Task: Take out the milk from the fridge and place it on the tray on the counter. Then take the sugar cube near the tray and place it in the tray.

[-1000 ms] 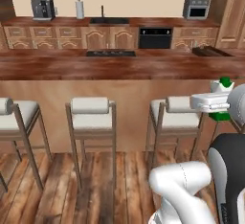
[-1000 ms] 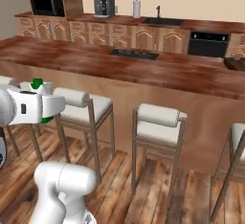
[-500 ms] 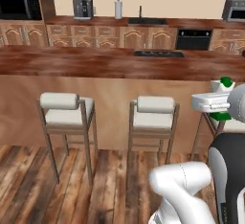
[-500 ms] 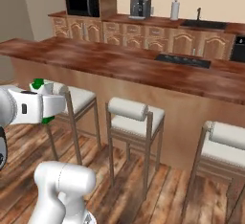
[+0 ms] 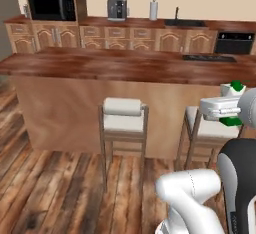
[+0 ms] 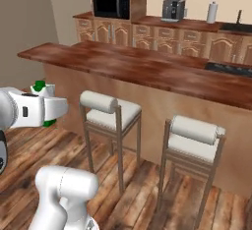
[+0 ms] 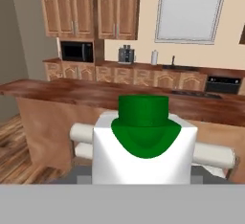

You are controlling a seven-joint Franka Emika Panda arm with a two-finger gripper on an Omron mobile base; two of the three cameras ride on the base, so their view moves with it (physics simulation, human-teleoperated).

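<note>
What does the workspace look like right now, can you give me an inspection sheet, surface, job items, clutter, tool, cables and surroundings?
Surface: the counter is a long reddish-brown worktop ahead of the robot; no tray or sugar cube can be made out on the stretch in sight.
Job's things: the milk, white with a green top, sits upright in the tool, close before the hand camera; its green top also shows in the left base view.
Clutter: nothing seen on the near counter.
Tool: the tool is closed on the milk, carried in front of the counter.
Cables: nothing seen.
Surroundings: two stools against the counter, wood floor, microwave, coffee machine, sink and oven along the back wall.
</note>
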